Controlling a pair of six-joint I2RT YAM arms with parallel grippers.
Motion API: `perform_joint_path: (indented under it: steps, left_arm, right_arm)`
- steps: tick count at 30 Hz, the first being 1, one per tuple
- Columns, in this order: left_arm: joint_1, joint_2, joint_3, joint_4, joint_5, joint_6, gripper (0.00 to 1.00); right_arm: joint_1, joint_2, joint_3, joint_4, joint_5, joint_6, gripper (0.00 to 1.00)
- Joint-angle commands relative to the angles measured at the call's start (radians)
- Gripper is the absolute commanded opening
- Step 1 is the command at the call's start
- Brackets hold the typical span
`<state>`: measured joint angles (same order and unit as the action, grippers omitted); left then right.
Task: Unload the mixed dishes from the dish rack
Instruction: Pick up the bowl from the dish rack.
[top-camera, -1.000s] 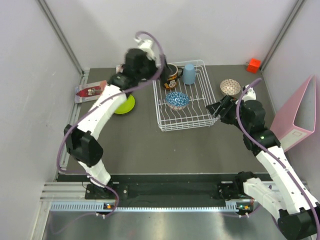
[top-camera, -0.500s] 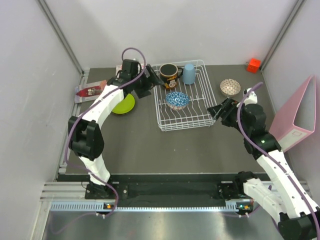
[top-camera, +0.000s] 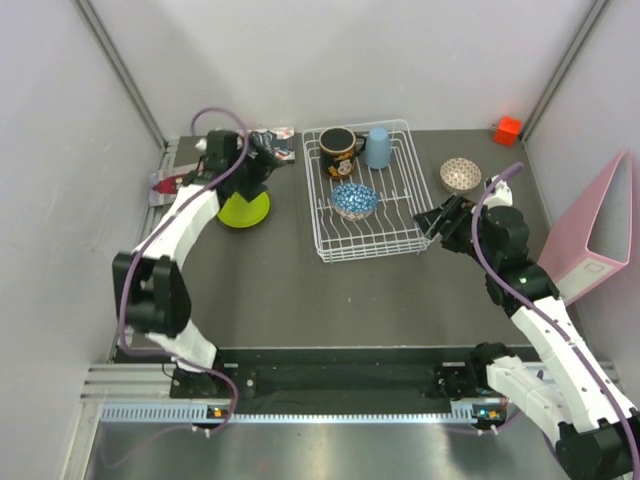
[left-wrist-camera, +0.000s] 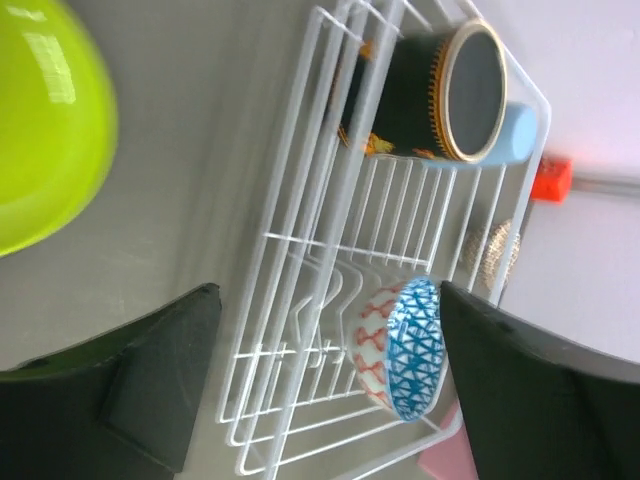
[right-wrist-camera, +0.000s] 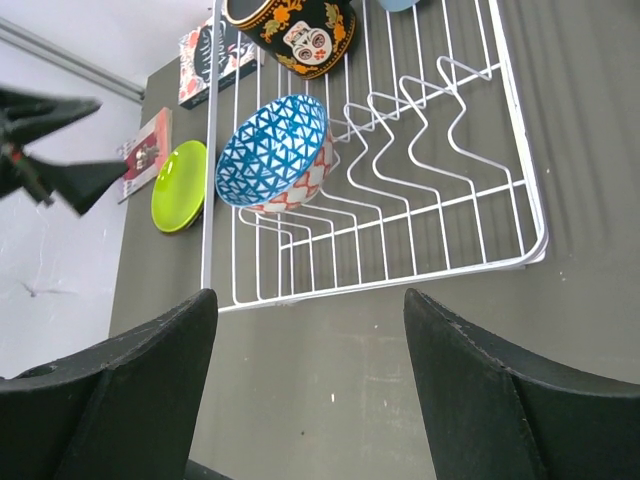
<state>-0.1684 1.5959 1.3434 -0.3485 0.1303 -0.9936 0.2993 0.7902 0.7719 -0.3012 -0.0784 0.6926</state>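
The white wire dish rack (top-camera: 395, 225) stands mid-table. In it are a black cartoon mug (top-camera: 338, 150) standing upright, a pale blue cup (top-camera: 378, 147) and a blue-dotted bowl (top-camera: 354, 200) leaning on the prongs. A lime-green plate (top-camera: 245, 209) lies on the table left of the rack, and a beige patterned bowl (top-camera: 460, 175) sits to its right. My left gripper (top-camera: 270, 150) hovers open and empty just behind the plate, facing the rack (left-wrist-camera: 300, 250). By the rack's right front corner my right gripper (top-camera: 437, 220) is open and empty, looking across the rack (right-wrist-camera: 480, 230) at the bowl (right-wrist-camera: 275, 155).
Printed cards (top-camera: 175, 182) lie at the far left, with another card (top-camera: 278, 134) behind the plate. A small orange-red block (top-camera: 508, 130) sits at the back right corner. A pink binder (top-camera: 600, 235) stands along the right wall.
My left arm has swung left, from the rack's back left corner to behind the lime-green plate, holding nothing. The right arm and all the dishes have stayed put.
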Motion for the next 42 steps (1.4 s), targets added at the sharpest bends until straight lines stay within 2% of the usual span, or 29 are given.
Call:
perform_joint_path:
  steps: [1,2,5,7,12,15,29,33,42]
  left_arm:
    - [-0.088,0.108,0.230,-0.113,0.107,0.133,0.97]
    - [-0.107,0.108,0.230,-0.107,0.103,0.151,0.98]
    - [-0.175,0.121,0.272,-0.176,-0.030,0.194,0.97]
    - [-0.204,0.165,0.333,-0.249,-0.072,0.197,0.86]
    - [-0.292,0.283,0.445,-0.356,-0.153,0.187,0.75]
    - [-0.315,0.318,0.459,-0.368,-0.164,0.168,0.68]
    - [-0.338,0.412,0.488,-0.365,-0.136,0.135,0.52]
    - [-0.342,0.427,0.494,-0.359,-0.135,0.133,0.40]
    - [-0.352,0.461,0.493,-0.345,-0.083,0.139,0.38]
  right_arm:
    - [0.012,-0.011,-0.013,0.051,0.019,0.004,0.75]
    - [0.011,-0.006,-0.014,0.051,0.017,0.002,0.75]
    - [0.011,0.003,-0.017,0.054,0.014,0.002,0.75]
    - [0.011,0.003,-0.020,0.060,0.015,0.002,0.75]
    - [0.011,0.018,-0.023,0.071,0.009,0.005,0.75]
    - [0.011,0.015,-0.026,0.070,0.008,0.002,0.75]
    - [0.011,0.015,-0.049,0.071,0.009,-0.015,0.75]
    - [0.011,0.018,-0.054,0.074,0.002,-0.015,0.75]
    - [0.012,0.023,-0.065,0.077,0.002,-0.016,0.75]
